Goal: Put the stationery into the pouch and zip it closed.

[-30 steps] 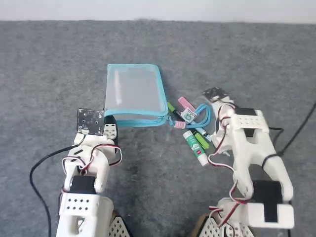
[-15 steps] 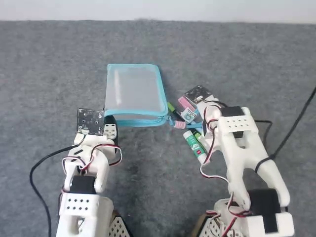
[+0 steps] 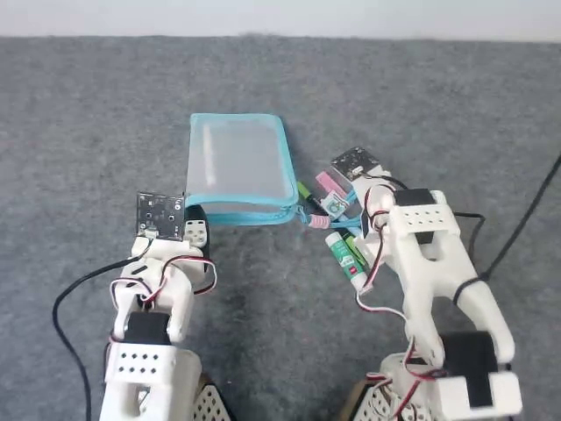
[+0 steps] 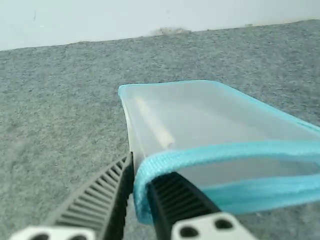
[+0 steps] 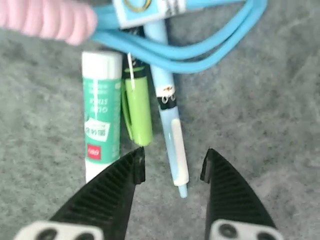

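The translucent pouch (image 3: 241, 167) with blue trim lies flat at the table's middle. My left gripper (image 4: 138, 167) is shut on the blue edge of the pouch (image 4: 200, 155) at its near left corner; seen from above, that gripper (image 3: 198, 225) sits at the same corner. The stationery lies in a heap to the right of the pouch. A white and green glue stick (image 5: 102, 115), a green marker (image 5: 136, 107), a light blue pen (image 5: 169, 120) and a blue cord (image 5: 210, 45) are all in it. My right gripper (image 5: 172, 162) hovers open above the pen's tip, touching nothing.
A pink item (image 3: 328, 182) and a small tag (image 3: 334, 204) lie at the far side of the heap, beside the pouch's zipper end. Grey carpet (image 3: 105, 114) covers the table, with free room on the left and at the back.
The right arm has swung left and now stands over the stationery heap. The left arm and the pouch have kept still.
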Robot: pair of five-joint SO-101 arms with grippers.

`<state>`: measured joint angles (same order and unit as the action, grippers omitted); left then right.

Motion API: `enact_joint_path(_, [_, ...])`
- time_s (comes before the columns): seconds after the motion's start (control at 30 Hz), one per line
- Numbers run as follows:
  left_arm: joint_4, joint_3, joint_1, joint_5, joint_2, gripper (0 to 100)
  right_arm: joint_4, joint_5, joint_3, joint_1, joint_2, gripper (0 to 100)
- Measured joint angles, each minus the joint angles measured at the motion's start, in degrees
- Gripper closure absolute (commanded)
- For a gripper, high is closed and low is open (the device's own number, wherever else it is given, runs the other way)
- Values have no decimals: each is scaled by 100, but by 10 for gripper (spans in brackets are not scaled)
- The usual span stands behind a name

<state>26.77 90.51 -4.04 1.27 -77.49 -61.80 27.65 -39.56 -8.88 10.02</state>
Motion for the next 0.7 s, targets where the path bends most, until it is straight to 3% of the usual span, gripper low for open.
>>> enact_joint_path(0.2, [0, 0, 0, 0, 0, 990, 343, 0, 97, 35, -695, 819])
enact_joint_path(0.4, [0, 0, 0, 0, 0, 990, 404, -35, 176, 44, -1020, 942])
enact_joint_path(0.7, [0, 0, 0, 0, 0, 990, 413, -18, 176, 202, -1020, 991])
